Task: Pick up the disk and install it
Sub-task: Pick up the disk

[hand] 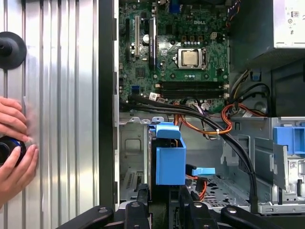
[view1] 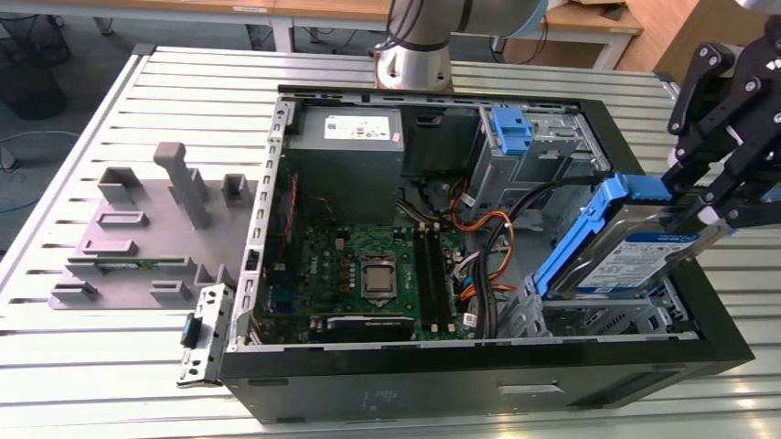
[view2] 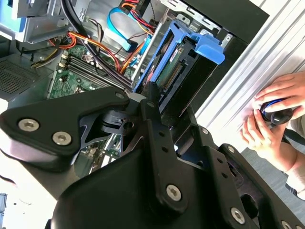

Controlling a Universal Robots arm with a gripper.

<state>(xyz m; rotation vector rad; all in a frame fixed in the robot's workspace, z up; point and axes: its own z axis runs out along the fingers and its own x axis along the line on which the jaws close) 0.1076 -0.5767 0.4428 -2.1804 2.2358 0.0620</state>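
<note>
Pinching tilted disk [view1: 616,261] over drive bay [view1: 610,320]: claw [view1: 693,212]; fingertip contact hard to make out.

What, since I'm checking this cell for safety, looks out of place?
The disk, gripped by the tool, hangs tilted over the drive bay, not seated. A person's hands hold a round black object on the table beside the case.

A ribbed silver aluminium tabletop [view1: 98,393] with long parallel slots lies under bright, even light. Behind it, in the exterior view, light brown wooden desks [view1: 329,9] on white legs stand on a grey-blue floor [view1: 98,46].
</note>
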